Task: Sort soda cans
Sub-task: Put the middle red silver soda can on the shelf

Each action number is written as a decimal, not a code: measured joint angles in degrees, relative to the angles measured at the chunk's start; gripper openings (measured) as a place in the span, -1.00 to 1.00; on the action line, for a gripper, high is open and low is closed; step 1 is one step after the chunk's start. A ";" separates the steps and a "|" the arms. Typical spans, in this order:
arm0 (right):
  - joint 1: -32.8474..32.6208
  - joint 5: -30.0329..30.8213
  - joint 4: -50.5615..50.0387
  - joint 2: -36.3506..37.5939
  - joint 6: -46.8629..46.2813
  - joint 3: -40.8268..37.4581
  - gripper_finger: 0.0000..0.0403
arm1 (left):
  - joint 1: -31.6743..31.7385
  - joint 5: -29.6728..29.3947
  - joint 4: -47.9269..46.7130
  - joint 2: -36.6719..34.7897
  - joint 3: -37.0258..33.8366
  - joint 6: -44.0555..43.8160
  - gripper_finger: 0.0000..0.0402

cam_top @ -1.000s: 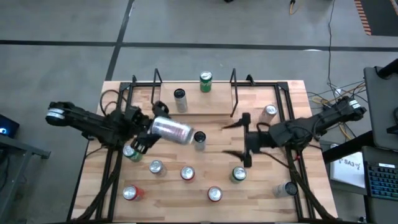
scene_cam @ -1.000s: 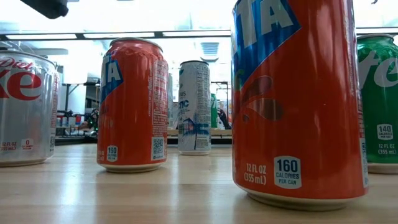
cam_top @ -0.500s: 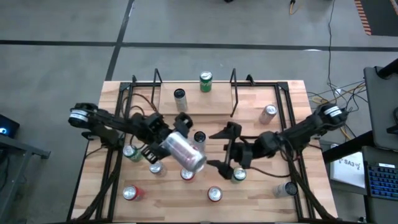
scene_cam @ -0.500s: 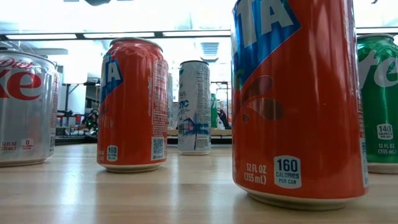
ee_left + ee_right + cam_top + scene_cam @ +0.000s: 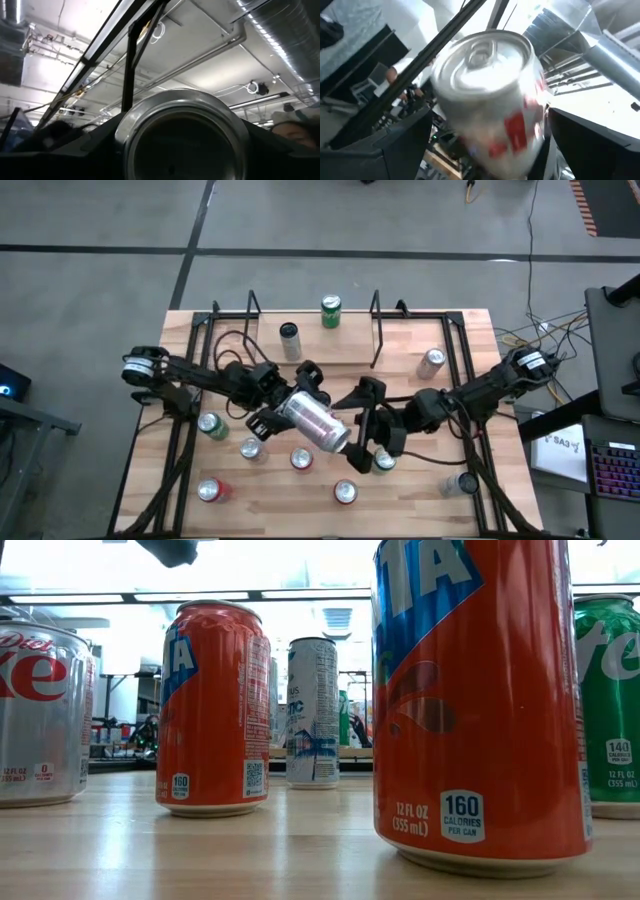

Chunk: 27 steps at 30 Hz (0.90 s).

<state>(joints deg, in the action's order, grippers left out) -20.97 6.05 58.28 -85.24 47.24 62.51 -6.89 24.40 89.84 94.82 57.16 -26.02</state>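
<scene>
Wooden table [image 5: 410, 340], cans [image 5: 330, 311] scattered; grey floor [image 5: 100, 230] around.

Grey concrete floor [image 5: 100, 220] around a wooden table [image 5: 470, 330], ceiling ducts [image 5: 280, 30] and strip lights [image 5: 200, 597] overhead.

overhead looking down, low level close-up, wrists both facing silver can [image 5: 487, 95]

held can [image 5: 318, 421]: silver, red marks | near can [image 5: 475, 700]: red, white lettering on blue
</scene>
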 joint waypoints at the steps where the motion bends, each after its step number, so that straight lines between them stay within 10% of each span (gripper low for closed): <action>1: 0.00 -0.01 -0.97 -0.09 0.62 0.67 0.91 | 0.10 -0.19 0.05 0.53 -0.02 0.01 0.41; 27: -0.09 1.27 -7.52 -0.14 1.74 2.86 0.53 | 1.59 3.32 -3.27 1.90 -0.30 -4.41 0.65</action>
<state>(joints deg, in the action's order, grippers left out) -21.07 7.33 50.76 -85.38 48.98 65.37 -5.30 27.72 86.56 96.72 56.86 -30.42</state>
